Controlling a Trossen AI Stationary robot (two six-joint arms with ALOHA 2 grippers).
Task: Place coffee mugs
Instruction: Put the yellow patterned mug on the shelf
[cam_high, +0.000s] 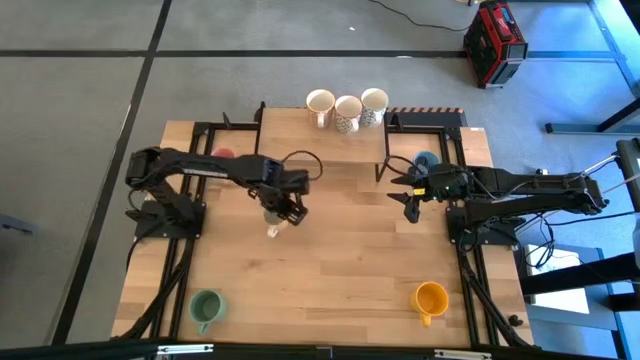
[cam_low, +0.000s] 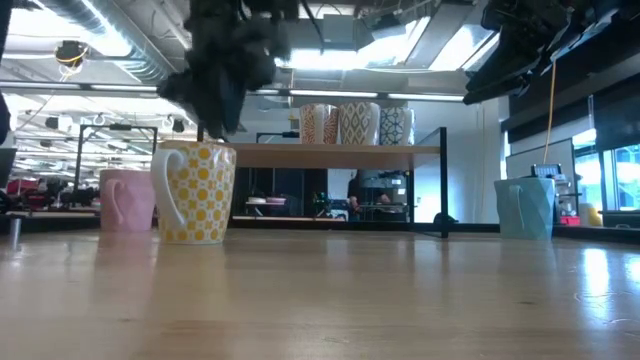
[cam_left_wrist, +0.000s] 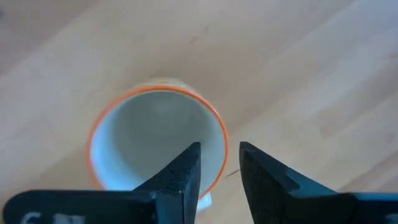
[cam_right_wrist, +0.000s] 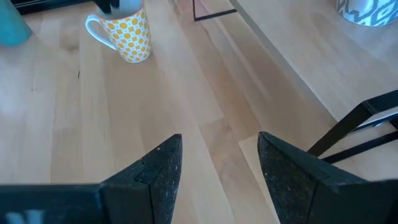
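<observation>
A white mug with yellow dots and an orange rim stands upright on its base, left of the table's middle. My left gripper hangs open just above it, pointing steeply down. One finger is over the mug's inside and the other is outside the rim. I see no touch. My right gripper is open and holds nothing. It waits in the air right of the middle. The dotted mug also shows far ahead of it.
Three patterned mugs stand on a raised shelf at the far edge. A pink mug is by the left arm's base, and a light blue mug by the right arm. Green and orange mugs sit near the front corners.
</observation>
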